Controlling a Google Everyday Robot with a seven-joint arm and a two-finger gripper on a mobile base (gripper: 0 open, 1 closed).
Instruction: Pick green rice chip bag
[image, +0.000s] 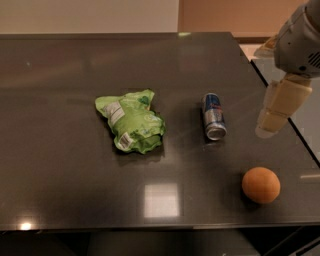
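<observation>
Camera view has the arm (299, 42) entering at upper right, with the beige gripper (270, 124) angled down and leftward over the right edge of the dark table (60, 190); whether it is spread or closed, cannot tell. Green rice chip bag (131, 121) lies crumpled mid-table, well apart from the gripper and untouched. Blue-silver can (213, 116) lies on its side between them, and the orange fruit (260, 184) sits nearer the front edge, below the gripper.
</observation>
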